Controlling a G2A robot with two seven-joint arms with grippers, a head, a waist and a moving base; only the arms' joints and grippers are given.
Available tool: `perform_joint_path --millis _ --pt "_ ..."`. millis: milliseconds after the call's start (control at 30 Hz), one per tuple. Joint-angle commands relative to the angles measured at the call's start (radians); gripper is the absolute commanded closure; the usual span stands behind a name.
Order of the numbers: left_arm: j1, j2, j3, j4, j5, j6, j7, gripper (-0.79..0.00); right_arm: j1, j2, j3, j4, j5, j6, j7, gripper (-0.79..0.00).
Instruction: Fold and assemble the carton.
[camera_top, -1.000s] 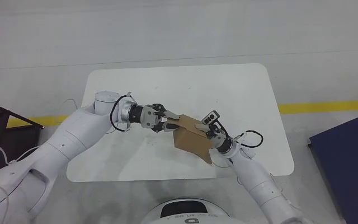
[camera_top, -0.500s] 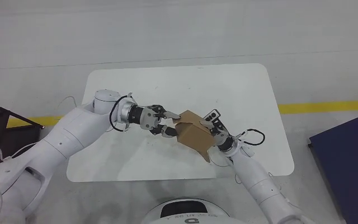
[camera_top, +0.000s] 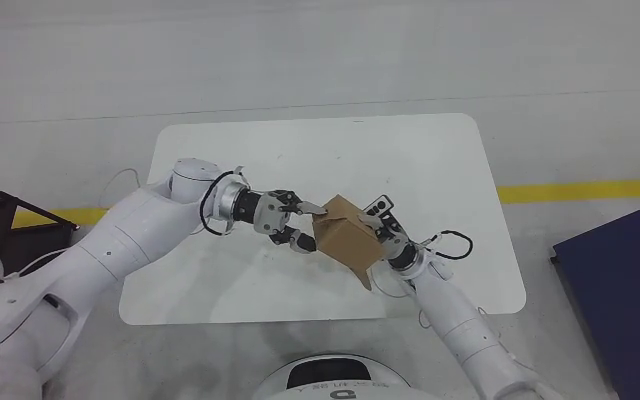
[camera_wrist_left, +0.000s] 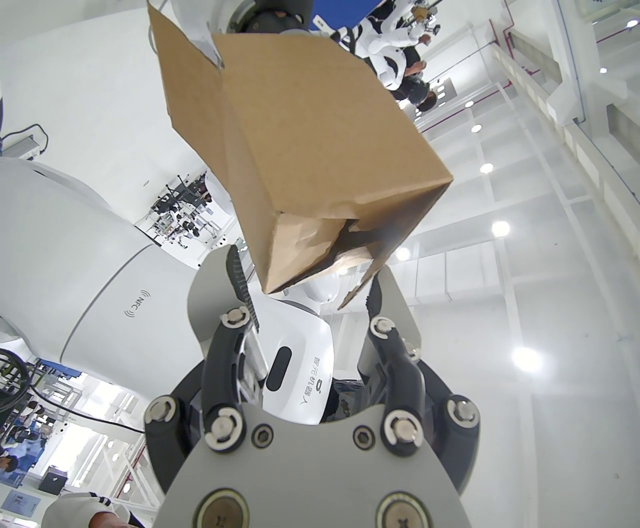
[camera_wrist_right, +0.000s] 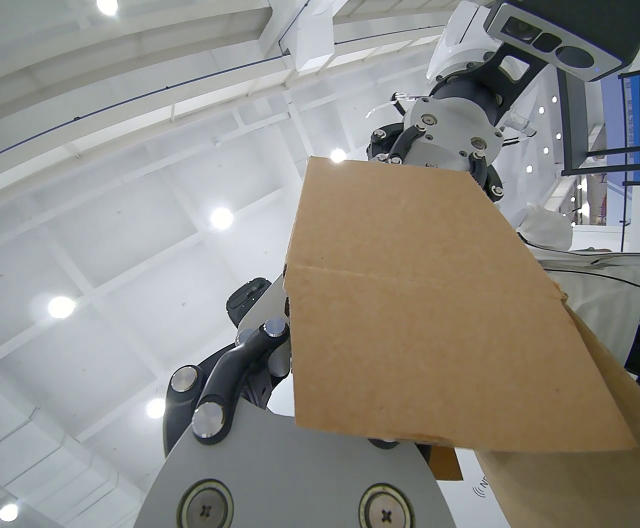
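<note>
A brown carton (camera_top: 343, 236) is held up above the middle of the white table (camera_top: 420, 160), partly formed into a box with loose flaps at both ends. My right gripper (camera_top: 381, 236) is shut on the carton's flap at its right end; in the right wrist view the carton (camera_wrist_right: 425, 325) covers all but one of the fingers (camera_wrist_right: 252, 300). My left gripper (camera_top: 300, 226) stands open at the carton's left end. In the left wrist view the carton's (camera_wrist_left: 310, 150) half-folded end sits just above the left gripper's (camera_wrist_left: 310, 292) spread fingertips.
The table's back half and left part are bare. On the floor runs a yellow line (camera_top: 570, 190), with a dark blue object (camera_top: 610, 290) at the right edge and a dark frame (camera_top: 20, 215) at the left edge.
The carton has risen and turned, going from lying flatter to a squarer box shape. My left gripper stayed in about the same place, open at the carton's end.
</note>
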Motion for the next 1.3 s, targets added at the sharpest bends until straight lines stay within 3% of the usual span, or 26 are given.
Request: perform_joint_path --millis 0,200,700,800,1267 --pt "-0.004 -0.003 0.007 0.0 0.005 0.005 0.005 -0.489 -0.002 -0.001 -0.001 -0.004 0.014 0.006 0.008 0.0" --pt "-0.017 -0.015 0.008 -0.005 0.009 0.005 0.005 -0.465 0.005 -0.007 -0.003 0.013 0.069 0.021 0.025 0.0" --pt "-0.039 -0.048 -0.015 -0.055 0.078 0.075 0.075 -0.502 0.025 -0.025 -0.017 0.063 0.198 0.082 0.111 0.0" --pt "-0.048 -0.059 -0.022 -0.076 0.081 0.085 0.085 -0.391 0.031 -0.03 -0.016 0.073 0.244 0.111 0.114 0.0" --pt "-0.044 -0.104 -0.062 -0.065 0.095 0.123 0.146 -0.409 0.031 -0.037 -0.017 0.088 0.284 0.136 0.114 0.0"
